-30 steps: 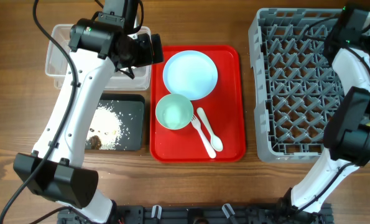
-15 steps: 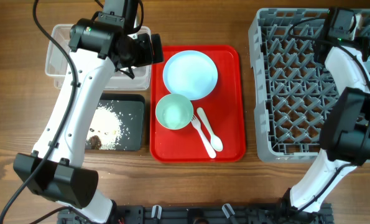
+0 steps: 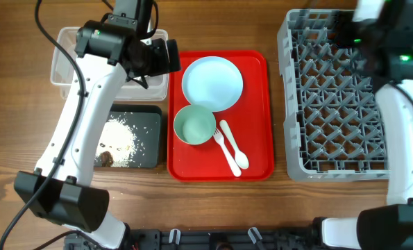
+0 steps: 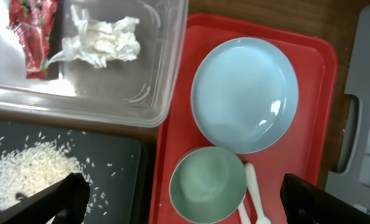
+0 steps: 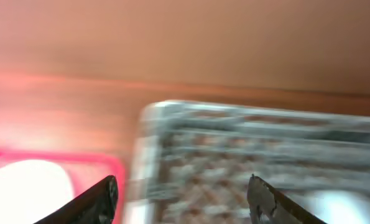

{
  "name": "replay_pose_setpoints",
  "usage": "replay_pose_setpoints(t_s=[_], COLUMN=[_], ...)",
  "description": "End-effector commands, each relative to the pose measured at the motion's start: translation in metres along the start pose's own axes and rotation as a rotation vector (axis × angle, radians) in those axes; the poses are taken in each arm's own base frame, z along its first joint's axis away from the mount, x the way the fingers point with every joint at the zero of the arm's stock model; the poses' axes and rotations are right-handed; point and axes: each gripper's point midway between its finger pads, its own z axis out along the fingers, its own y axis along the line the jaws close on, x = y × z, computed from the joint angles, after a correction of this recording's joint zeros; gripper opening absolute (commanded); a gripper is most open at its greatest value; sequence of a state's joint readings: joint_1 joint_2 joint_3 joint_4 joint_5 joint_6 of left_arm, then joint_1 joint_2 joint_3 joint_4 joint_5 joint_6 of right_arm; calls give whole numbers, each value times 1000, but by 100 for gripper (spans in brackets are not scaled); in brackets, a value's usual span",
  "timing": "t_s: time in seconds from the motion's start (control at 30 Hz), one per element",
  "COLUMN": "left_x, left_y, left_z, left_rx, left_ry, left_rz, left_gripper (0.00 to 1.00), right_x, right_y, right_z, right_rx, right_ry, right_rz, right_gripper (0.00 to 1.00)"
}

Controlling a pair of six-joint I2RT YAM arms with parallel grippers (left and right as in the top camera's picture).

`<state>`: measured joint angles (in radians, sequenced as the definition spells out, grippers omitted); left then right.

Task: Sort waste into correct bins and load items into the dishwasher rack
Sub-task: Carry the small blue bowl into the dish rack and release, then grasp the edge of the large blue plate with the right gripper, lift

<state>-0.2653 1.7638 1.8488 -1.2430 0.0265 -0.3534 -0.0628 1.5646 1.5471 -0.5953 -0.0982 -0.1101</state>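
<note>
Overhead: waste looks sorted. Red wrapper (image 4: 29, 31) and napkin (image 4: 104, 40) in clear tub (image 3: 60, 69) at 10 o'clock; rice crumbs (image 3: 119, 135) on black tray (image 3: 147, 121) at 8 o'clock.

Step in hand, likely: loading rack (image 3: 338, 97) at 3 o'clock. Plate (image 3: 212, 83), green bowl (image 3: 194, 125), fork (image 3: 219, 139), spoon (image 3: 242, 160) lie on red tray (image 3: 255, 104), centre.

Left gripper (image 4: 185, 183) wide open, empty.

Right gripper (image 5: 183, 190) jaws apart, nothing between, over rack's 12 o'clock rim.

Next: right arm must cross toward 9 o'clock and take plate by rim.

Versus second ago: right arm swung off rack's 3 o'clock side, now blurred. Left arm and tray items unchanged.
</note>
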Motion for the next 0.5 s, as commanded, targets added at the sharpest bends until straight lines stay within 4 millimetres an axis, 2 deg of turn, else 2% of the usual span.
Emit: replay_pose_setpoints(t_s=[0.0, 0.07, 0.13, 0.2, 0.27, 0.47], left_x=[-3, -4, -6, -7, -9, -10], left_y=[25, 37, 50, 63, 69, 71], left_z=[-3, -4, -5, -6, -6, -7], left_rx=[-39, -55, -70, -83, -87, -88], left_ry=[8, 17, 20, 22, 21, 19], left_rz=[-58, -102, -166, -215, -232, -236], left_gripper=[100, 100, 100, 100, 100, 100], right_x=[24, 41, 58, 78, 96, 154], right_y=[97, 126, 144, 153, 164, 185], right_z=[10, 17, 30, 49, 63, 110], right_rx=[-298, -346, -348, -298, -293, -226], right_ry=[109, 172, 237, 311, 372, 535], right_rz=[22, -2, 13, 57, 99, 222], right_gripper=[68, 67, 66, 65, 58, 54])
